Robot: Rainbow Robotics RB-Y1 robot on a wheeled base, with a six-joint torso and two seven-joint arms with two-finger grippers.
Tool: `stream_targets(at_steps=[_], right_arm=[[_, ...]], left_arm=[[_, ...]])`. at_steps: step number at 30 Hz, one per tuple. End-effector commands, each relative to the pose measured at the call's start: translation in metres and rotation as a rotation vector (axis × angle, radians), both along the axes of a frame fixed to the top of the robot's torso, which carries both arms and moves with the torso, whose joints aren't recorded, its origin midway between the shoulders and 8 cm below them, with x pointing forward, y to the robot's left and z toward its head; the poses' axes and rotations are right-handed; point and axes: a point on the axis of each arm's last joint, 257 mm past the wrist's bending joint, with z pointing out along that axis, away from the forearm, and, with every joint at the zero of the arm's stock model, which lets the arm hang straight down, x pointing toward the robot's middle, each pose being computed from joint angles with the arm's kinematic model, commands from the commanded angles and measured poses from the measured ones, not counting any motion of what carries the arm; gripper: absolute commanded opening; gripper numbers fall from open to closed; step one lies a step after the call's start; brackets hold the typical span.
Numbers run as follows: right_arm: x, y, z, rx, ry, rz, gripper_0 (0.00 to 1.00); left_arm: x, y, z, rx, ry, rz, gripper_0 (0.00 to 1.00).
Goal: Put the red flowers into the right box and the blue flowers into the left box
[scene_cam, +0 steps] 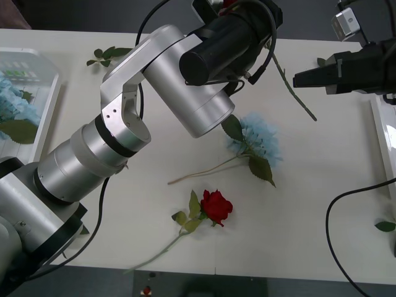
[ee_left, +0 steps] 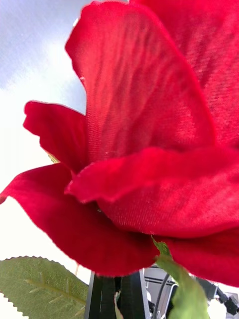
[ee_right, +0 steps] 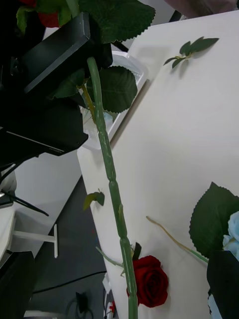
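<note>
Left pincer (ee_left: 117, 294) clenched on red rose (ee_left: 149, 139): deep-red fabric petals, serrated leaf, ribbed green stem (ee_right: 112, 189) hanging above tabletop (scene_cam: 322, 204). Right pincer (scene_cam: 303, 79) state: empty.

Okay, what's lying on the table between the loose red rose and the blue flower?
In the front view, bare tabletop apart from the blue flower's own stem, which runs down-left past the red rose lying on the table.

left box (scene_cam: 43, 117) cut by edge, right box (scene_cam: 385, 139) mostly cropped
</note>
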Motion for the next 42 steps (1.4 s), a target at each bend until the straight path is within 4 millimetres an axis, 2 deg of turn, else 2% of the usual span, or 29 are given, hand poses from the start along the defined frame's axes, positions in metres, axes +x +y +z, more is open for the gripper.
stream_targets(at_steps=[1,3,5,6,8,9,10,11,30,31,32,33,34,42], right_arm=[[0.006,0.021,0.03,0.028,-0.055,0.019,1.0],[0.008,0.025,0.032,0.038,-0.057,0.017,1.0],[0.008,0.03,0.032,0.042,-0.058,0.022,0.85],[0.008,0.031,0.033,0.046,-0.058,0.024,0.74],[0.008,0.035,0.032,0.051,-0.055,0.028,0.43],[0.008,0.036,0.032,0.05,-0.054,0.028,0.19],[0.008,0.037,0.031,0.051,-0.051,0.027,0.04],[0.009,0.037,0.031,0.051,-0.051,0.026,0.0],[0.012,0.044,0.036,0.059,-0.036,0.019,0.0],[0.013,0.043,0.037,0.06,-0.036,0.015,0.0],[0.013,0.044,0.037,0.061,-0.036,0.016,0.0],[0.014,0.043,0.038,0.062,-0.036,0.012,0.0],[0.013,0.043,0.038,0.062,-0.034,0.013,0.0],[0.015,0.04,0.039,0.061,-0.029,0.002,0.0]], left_arm=[[-0.02,-0.025,0.044,-0.052,-0.066,-0.054,0.0],[-0.02,-0.025,0.045,-0.052,-0.071,-0.055,0.0],[-0.02,-0.026,0.046,-0.053,-0.072,-0.056,0.0],[-0.019,-0.025,0.046,-0.053,-0.073,-0.054,0.0],[-0.019,-0.025,0.046,-0.052,-0.076,-0.054,0.0],[-0.019,-0.025,0.047,-0.052,-0.08,-0.054,0.0],[-0.02,-0.025,0.047,-0.052,-0.08,-0.054,0.0],[-0.019,-0.025,0.047,-0.052,-0.08,-0.052,0.0],[-0.017,-0.022,0.049,-0.046,-0.097,-0.044,0.0],[-0.017,-0.021,0.049,-0.045,-0.097,-0.043,0.17],[-0.016,-0.02,0.048,-0.044,-0.096,-0.041,0.66],[-0.016,-0.021,0.049,-0.044,-0.098,-0.041,0.93],[-0.016,-0.02,0.05,-0.043,-0.1,-0.041,1.0],[-0.014,-0.016,0.05,-0.041,-0.107,-0.035,1.0]])
